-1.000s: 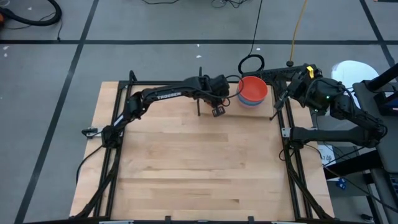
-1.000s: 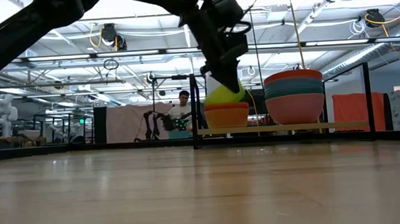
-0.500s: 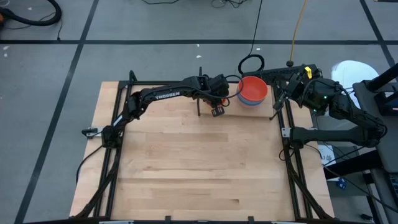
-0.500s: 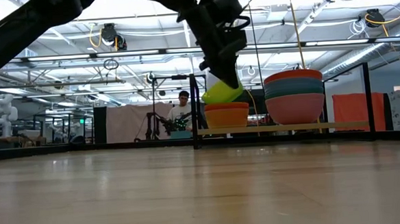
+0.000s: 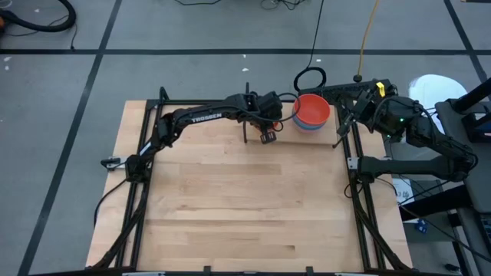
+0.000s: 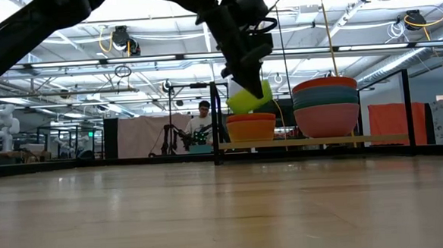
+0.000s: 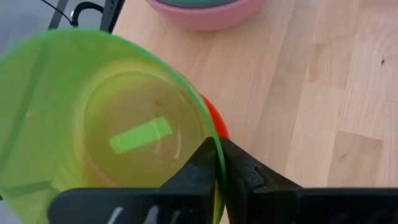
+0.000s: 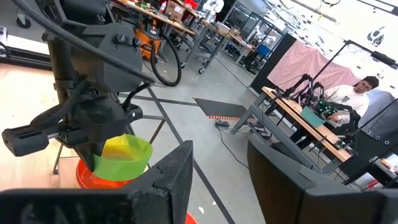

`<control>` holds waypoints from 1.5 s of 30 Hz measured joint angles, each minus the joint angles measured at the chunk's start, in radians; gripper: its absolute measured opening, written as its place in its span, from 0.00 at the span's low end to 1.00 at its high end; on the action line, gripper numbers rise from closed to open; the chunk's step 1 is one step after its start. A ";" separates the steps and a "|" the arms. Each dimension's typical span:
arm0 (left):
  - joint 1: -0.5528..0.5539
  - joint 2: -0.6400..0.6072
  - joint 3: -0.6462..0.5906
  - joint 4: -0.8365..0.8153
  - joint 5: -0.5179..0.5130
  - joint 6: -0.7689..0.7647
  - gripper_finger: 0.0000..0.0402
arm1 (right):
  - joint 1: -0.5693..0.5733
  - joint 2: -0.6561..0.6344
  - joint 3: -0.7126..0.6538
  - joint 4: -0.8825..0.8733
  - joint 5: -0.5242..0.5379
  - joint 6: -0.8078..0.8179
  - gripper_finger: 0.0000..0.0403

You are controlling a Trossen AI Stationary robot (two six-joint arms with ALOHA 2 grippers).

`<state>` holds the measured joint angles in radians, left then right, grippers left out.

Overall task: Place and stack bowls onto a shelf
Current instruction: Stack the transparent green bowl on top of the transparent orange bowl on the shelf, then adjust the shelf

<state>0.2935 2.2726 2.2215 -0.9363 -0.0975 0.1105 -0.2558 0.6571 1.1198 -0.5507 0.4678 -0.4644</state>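
— Setting?
— Robotics lab, big open hall. Exposed ceiling trusses (image 6: 89,62), workbenches (image 8: 186,22) with gear, a white humanoid robot (image 6: 3,124), a person (image 8: 348,96) seated at a bench.

White letters reading "TROSSEN" run along the left arm (image 5: 205,116) above the table's far edge; no other writing is legible.

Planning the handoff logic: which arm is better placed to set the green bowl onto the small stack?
Left. Its gripper already pinches the green bowl just above the small stack; the right gripper, open, waits beside the shelf.
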 joint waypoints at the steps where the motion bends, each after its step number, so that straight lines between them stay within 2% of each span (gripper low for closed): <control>1: 0.000 0.000 0.000 0.001 0.000 -0.006 0.06 | 0.000 0.000 0.000 0.000 0.000 0.000 0.36; 10: 0.000 0.000 0.000 -0.008 -0.001 -0.003 0.20 | 0.000 0.000 0.000 0.000 0.000 0.000 0.36; 20: 0.000 -0.019 -0.002 0.011 -0.010 0.001 0.22 | 0.000 0.000 0.000 0.000 -0.001 0.000 0.36; 34: -0.064 -0.274 -0.001 0.031 -0.010 0.008 0.22 | 0.000 -0.007 0.000 -0.019 -0.001 -0.012 0.35; 36: -0.069 -0.319 -0.001 0.016 -0.017 -0.001 0.21 | 0.001 -0.016 0.000 -0.031 -0.001 -0.008 0.34; 39: -0.072 -0.378 -0.001 -0.009 -0.055 0.000 0.15 | 0.001 -0.032 0.000 -0.037 -0.001 0.001 0.28; 42: -0.071 -0.432 0.000 -0.056 -0.092 -0.002 0.04 | 0.001 -0.052 0.000 -0.038 -0.001 -0.014 0.18; 45: -0.071 -0.480 0.000 -0.116 -0.123 -0.018 0.02 | 0.001 -0.073 0.000 -0.040 -0.001 -0.018 0.05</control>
<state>0.2230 1.7925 2.2215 -1.0524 -0.2205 0.0924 -0.2550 0.5842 1.1198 -0.5906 0.4664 -0.4824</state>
